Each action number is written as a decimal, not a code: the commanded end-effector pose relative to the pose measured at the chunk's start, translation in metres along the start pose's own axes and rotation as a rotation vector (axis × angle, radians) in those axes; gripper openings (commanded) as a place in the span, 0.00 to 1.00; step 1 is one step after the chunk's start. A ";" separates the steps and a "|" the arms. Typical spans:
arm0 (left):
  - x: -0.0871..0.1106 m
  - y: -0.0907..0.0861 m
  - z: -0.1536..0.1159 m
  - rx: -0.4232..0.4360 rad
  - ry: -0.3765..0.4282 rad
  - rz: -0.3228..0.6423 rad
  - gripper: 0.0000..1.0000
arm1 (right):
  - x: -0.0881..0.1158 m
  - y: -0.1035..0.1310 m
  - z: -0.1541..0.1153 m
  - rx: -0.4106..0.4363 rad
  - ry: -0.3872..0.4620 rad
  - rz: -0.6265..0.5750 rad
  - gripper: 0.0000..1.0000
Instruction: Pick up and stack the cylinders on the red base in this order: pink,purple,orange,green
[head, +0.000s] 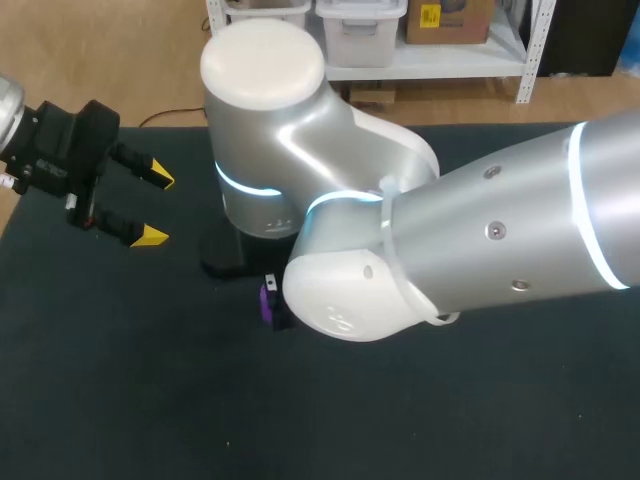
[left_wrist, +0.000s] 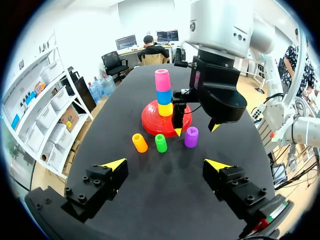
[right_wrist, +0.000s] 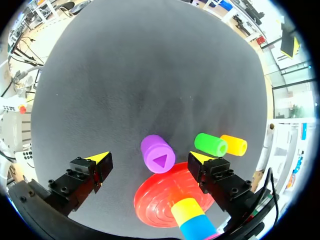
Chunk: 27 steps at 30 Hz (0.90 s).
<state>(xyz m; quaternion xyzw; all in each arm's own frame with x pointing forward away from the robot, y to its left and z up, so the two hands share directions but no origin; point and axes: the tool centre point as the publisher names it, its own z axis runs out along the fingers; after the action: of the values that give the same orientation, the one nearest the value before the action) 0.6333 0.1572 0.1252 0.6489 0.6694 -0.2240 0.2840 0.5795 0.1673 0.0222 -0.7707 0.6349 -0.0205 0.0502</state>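
Poised for the next pick, the right gripper (right_wrist: 150, 159) is pictured above the purple cylinder (right_wrist: 158, 154). Its two yellow-tipped fingers are spread wide and touch nothing. The cylinder stands on the dark table (head: 120, 400) between them, just beside the rim of the red base (right_wrist: 160, 200). On that base a yellow cylinder (left_wrist: 165, 109), a blue cylinder (left_wrist: 163, 97) and the pink cylinder (left_wrist: 162, 80) are stacked, pink on top, so purple is judged to be the piece in hand. The orange cylinder (left_wrist: 139, 143) and green cylinder (left_wrist: 160, 143) are left on the table close by. For a clean pick, the fingers are best lowered straight down until the tips are level with the cylinder's middle. They should be centred so that both meet its curved wall together, since an off-centre close could tip it or push it against the base. Care is called for on the base side, where one finger is seen near the red rim in the left wrist view, and on the other side, where the green cylinder lies near. Once gripped, the piece should be raised well above the pink top before being carried across, as the stack is tall and looks easily toppled. The left gripper (head: 156, 208) is held well apart at the table's left side, its fingers spread and empty, and is best left there.
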 end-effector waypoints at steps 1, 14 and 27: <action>0.001 0.000 0.000 -0.001 0.000 0.001 1.00 | -0.001 -0.001 0.002 -0.003 0.001 0.000 1.00; 0.001 0.000 0.000 -0.001 0.000 0.001 1.00 | -0.001 -0.005 0.003 -0.012 -0.001 0.002 1.00; 0.001 0.000 0.000 -0.001 0.000 0.001 1.00 | -0.002 -0.001 0.007 -0.024 0.003 -0.009 1.00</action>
<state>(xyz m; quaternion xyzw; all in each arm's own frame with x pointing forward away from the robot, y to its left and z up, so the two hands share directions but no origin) 0.6333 0.1572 0.1252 0.6489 0.6694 -0.2240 0.2840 0.5813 0.1701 0.0153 -0.7740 0.6317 -0.0146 0.0402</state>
